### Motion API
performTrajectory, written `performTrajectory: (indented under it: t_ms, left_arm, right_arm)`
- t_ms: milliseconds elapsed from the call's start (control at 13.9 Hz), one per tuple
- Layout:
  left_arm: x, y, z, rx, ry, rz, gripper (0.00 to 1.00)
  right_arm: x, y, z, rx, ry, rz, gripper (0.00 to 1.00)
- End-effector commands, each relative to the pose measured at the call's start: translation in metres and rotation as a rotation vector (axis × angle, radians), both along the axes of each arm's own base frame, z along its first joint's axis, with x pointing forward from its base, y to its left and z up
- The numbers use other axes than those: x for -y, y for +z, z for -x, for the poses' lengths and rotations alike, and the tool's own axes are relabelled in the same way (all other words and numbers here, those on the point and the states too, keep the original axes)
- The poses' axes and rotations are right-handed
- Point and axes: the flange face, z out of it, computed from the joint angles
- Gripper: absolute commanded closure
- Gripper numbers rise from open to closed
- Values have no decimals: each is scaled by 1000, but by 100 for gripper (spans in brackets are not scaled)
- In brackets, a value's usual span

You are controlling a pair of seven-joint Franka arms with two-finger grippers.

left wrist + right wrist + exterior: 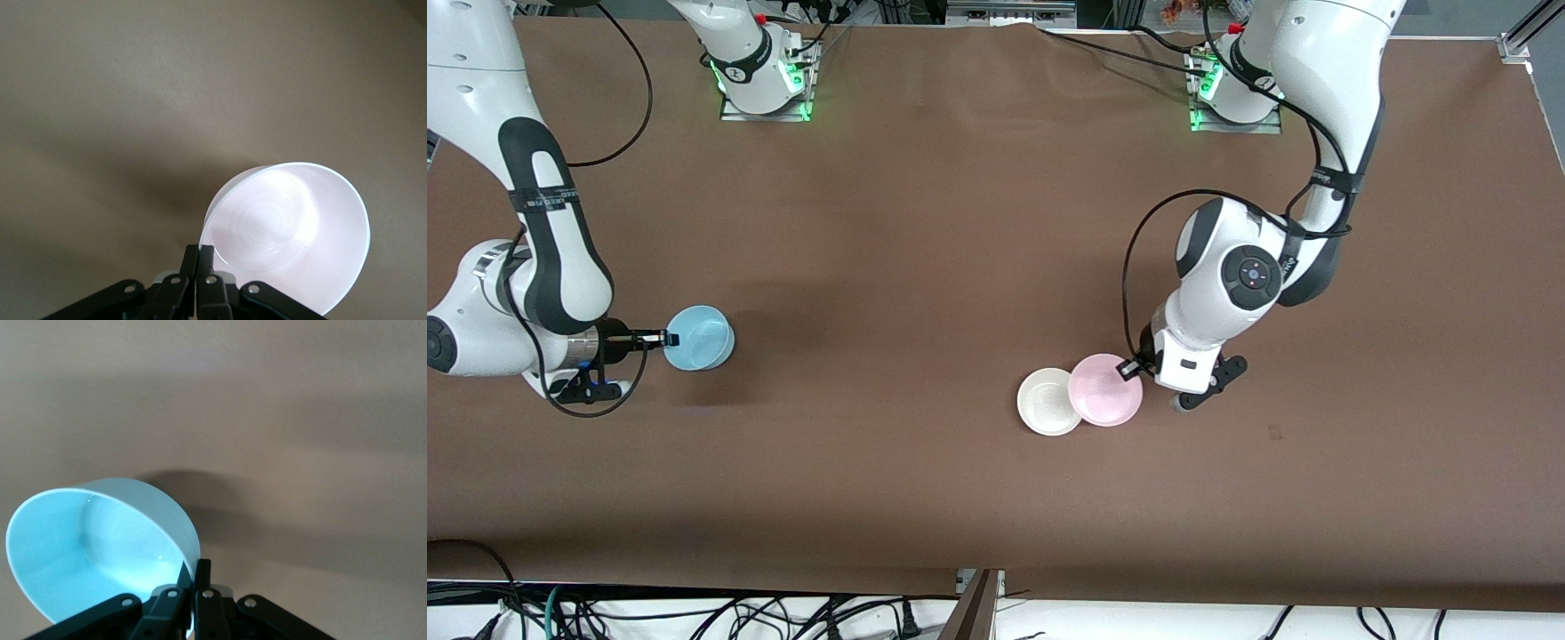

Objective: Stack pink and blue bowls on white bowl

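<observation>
Over at the right of the front view, the left gripper (1136, 367) has its fingers pinched on the rim of the pink bowl (1105, 389), which hangs tilted and overlaps the edge of the white bowl (1048, 402) just beside it, in the lower middle of the frame. In the left wrist view the two fingers (198, 261) are pressed together on the thin rim of the pink bowl (293, 230), with the brown table (167, 100) filling the rest of the picture. At the left edge of the front view, the right gripper (667, 338) pinches the rim of the blue bowl (701, 338), well apart from the other two bowls, toward the right arm's end of the table (925, 249). The right wrist view shows its fingers (197, 577) closed on the rim of the blue bowl (93, 547), which is tilted, its shadow falling on the table.
</observation>
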Motion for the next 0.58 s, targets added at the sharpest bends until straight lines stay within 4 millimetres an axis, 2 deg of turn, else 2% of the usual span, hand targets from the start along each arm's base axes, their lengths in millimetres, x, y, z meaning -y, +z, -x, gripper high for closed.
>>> performTrajectory:
  t_ms: [0, 216, 361, 505]
  left_arm:
    - [25, -10, -8, 8, 60, 27, 100]
    - [54, -21, -3, 61, 127, 60, 100]
    - [56, -21, -2, 63, 131, 62, 100]
    - [60, -31, 1, 53, 125, 56, 100]
  right_arm:
    - [-11, 28, -9, -1, 30, -43, 100]
    - [-19, 31, -10, -5, 40, -46, 100]
    - [-29, 34, -12, -1, 49, -53, 100]
    - [-39, 35, -14, 2, 63, -62, 100]
